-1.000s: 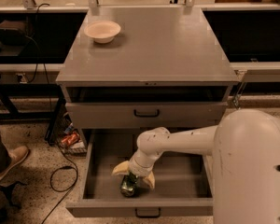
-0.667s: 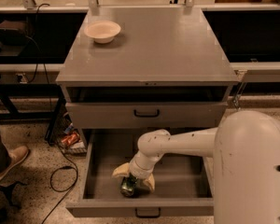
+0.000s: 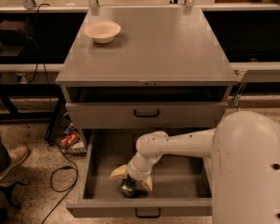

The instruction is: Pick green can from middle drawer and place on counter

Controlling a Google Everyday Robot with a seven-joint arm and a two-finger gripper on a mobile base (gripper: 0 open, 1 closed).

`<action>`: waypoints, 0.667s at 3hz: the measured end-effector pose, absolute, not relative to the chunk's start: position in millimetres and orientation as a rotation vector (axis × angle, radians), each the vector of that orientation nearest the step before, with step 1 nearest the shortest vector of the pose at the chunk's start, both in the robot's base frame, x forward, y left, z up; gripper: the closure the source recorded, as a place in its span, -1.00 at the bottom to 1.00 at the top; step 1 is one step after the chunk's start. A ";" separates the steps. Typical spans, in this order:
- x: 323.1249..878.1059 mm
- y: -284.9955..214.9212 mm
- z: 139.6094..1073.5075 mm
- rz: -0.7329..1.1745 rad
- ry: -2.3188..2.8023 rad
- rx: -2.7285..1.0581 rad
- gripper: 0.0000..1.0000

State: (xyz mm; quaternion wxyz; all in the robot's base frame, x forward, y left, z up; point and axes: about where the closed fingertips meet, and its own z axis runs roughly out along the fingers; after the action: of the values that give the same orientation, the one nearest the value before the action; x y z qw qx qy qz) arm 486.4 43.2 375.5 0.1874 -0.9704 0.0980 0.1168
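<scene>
a view looking down on a grey cabinet with a robot's pale arm reaching into its lowest open drawer. the claw is down inside the middle drawer, near the drawer's front wall and left of its centre. its two yellowish fingers are spread wide, one to each side, and do not close on anything. the green can sits right under the claw, between the spread fingers, resting on the drawer floor; only its dark green side and a silvery end show. the left finger's tip stands clear of the can, while the right finger lies just beside it; whether that one touches cannot be told.

behind the claw, the arm bends at a rounded joint and runs off to the right into the robot's large white body, which fills the lower right corner. above and beyond the claw is a plain grey drawer front with a small black handle. higher still lies the flat grey bench. a cream bowl stands on the bench, well away from the claw, up and to its left. to the claw's left, outside the drawer, a black cable loops over the speckled floor, and a brown shoe shows at the left edge.
</scene>
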 end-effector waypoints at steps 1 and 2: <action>481.6 56.2 370.5 0.350 0.265 -2.715 -0.71; 475.0 71.0 366.1 0.379 0.247 -2.696 -0.09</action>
State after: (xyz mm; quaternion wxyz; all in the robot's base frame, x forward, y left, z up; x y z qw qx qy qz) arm 475.0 71.0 366.1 0.2025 -0.9658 0.0884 0.1359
